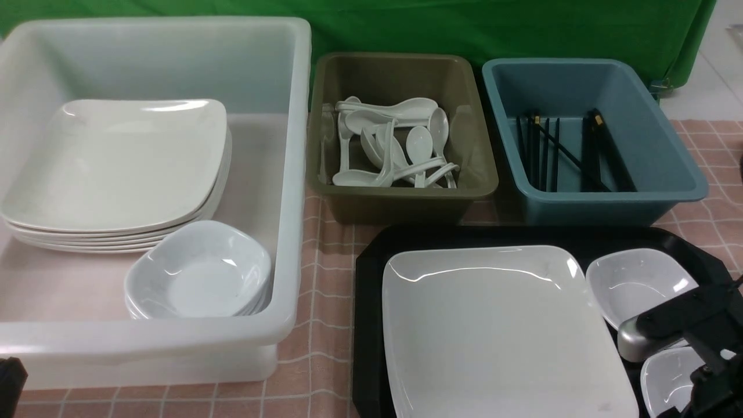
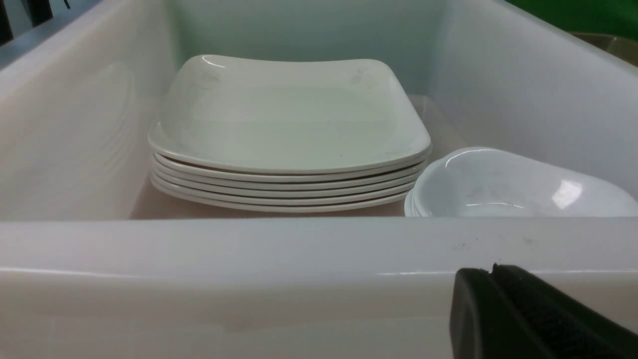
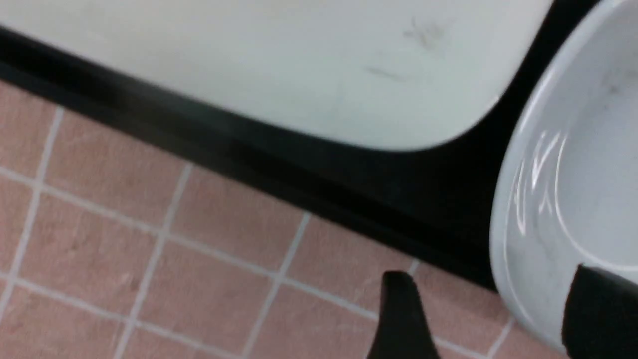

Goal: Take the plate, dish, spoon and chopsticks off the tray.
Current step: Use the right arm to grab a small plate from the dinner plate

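Jaws of right gripper (image 3: pixel 503 319) spread wide, straddling rim of small dish (image 3: pixel 563 189): one finger inside bowl, other outside over tablecloth (image 3: pixel 149 249); contact unclear. Dish sits at tray (image 3: pixel 319 164) edge, beside plate (image 3: pixel 279 60). Jaws of left gripper (image 2: pixel 498 319) pressed together, empty, just outside white tub (image 2: pixel 249 249). Spoons (image 1: pixel 395 151) in olive tub (image 1: pixel 476 174), chopsticks (image 1: pixel 545 151) in blue tub (image 1: pixel 667 145).

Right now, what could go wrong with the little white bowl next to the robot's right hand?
1. The open right gripper seems to straddle the rim of the small dish. The dish looks glossy, so it might slip or tip when pinched.
2. The dish sits at the edge of the tray, close to the plate, so a clumsy lift could knock it against the plate or off the tray.
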